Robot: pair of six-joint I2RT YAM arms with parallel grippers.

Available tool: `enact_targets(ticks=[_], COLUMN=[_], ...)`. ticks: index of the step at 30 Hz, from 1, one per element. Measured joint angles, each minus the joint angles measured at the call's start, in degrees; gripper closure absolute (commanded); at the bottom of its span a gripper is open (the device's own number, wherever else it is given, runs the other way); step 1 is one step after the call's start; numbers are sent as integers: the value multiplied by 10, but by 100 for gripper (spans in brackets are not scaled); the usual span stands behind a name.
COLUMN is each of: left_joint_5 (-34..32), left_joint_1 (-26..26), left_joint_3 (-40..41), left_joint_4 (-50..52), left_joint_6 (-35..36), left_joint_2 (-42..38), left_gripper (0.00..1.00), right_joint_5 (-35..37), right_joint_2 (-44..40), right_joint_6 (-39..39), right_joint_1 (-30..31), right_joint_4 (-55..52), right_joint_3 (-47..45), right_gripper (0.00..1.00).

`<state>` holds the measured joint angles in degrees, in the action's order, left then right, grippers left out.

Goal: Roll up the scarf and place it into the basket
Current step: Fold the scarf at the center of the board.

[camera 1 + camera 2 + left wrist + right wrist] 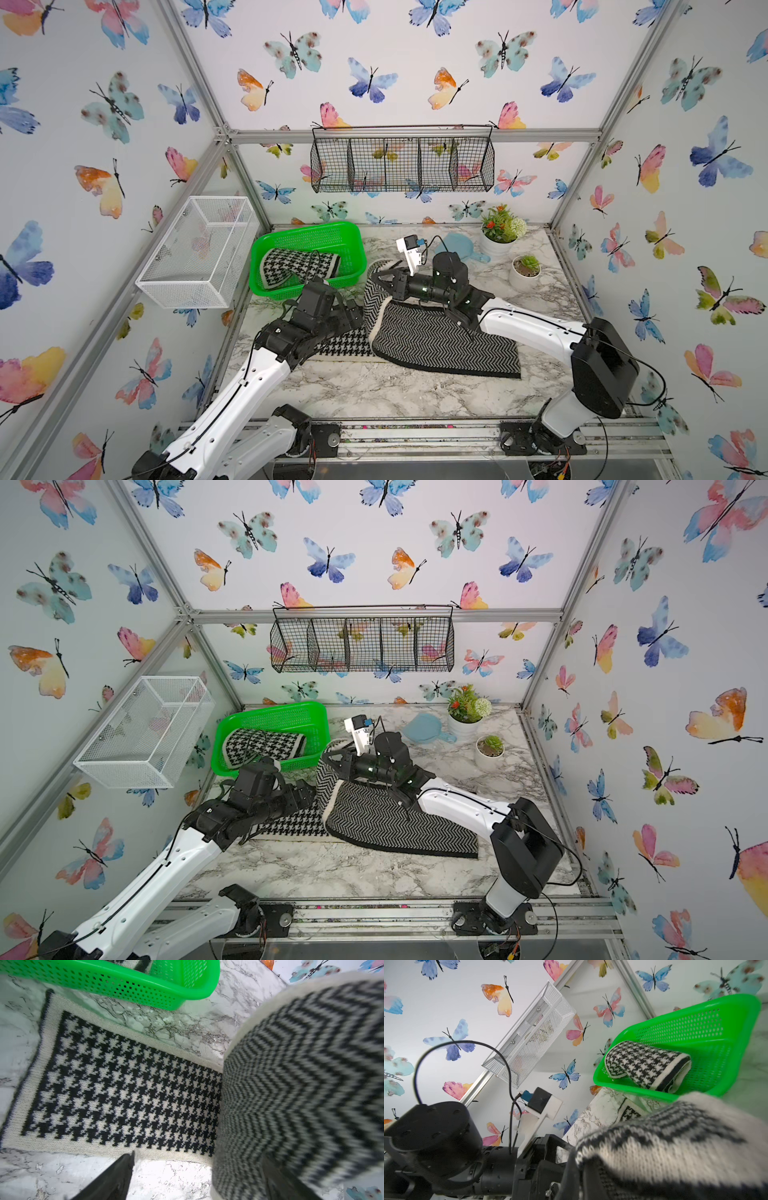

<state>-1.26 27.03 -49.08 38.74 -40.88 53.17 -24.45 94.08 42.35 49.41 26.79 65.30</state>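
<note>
- Marble tabletop (pixel 374 395): scarf (pixel 449 345) is laid near the basket (pixel 307 227), long axis left-to-right, houndstooth end pointed toward the left arm.
- Herringbone part is folded over, its edge pinched in the closed right gripper (pixel 382 280).
- Left gripper (pixel 197 1155) is spread wide above the houndstooth end.

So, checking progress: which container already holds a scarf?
The bright green perforated plastic basket, holding a rolled houndstooth scarf; the white mesh box and black wire rack hold none.

Black-and-white scarf (pixel 436 340) sprawls, partly lifted, beside green basket (pixel 308 228).
</note>
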Motion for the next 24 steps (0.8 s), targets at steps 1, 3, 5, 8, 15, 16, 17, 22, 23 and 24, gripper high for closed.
enact_targets(ticks=[1,3,5,8,15,16,17,22,23,24], left_joint_5=[0,-1,-2,-2,0,1,5,44,49,55], left_joint_1=[-1,-5,-7,-8,-27,-28,-30,-34,-34,-34], left_joint_3=[5,28,64,109,125,127,128,143,149,157], left_joint_4=[-1,-8,-15,-21,-78,-88,-97,-143,-148,-154], left_joint_6=[2,4,5,4,-10,-11,-12,-14,-16,-16], left_joint_2=[-2,-2,4,22,76,89,105,188,191,193], left_gripper=[4,4,4,4,4,4,4,4,4,5], right_joint_5=[3,13,22,33,59,62,65,76,78,81], right_joint_2=[8,17,20,21,21,21,22,30,32,35], right_joint_6=[2,3,3,1,-3,-4,-5,-18,-21,-25], right_joint_1=[3,3,3,3,3,3,3,3,3,3], right_joint_4=[1,1,-2,-6,-10,-13,-16,-29,-32,-37], right_joint_3=[0,0,6,29,59,64,70,118,129,139], right_gripper=[99,99,99,99,99,99,99,99,99,99])
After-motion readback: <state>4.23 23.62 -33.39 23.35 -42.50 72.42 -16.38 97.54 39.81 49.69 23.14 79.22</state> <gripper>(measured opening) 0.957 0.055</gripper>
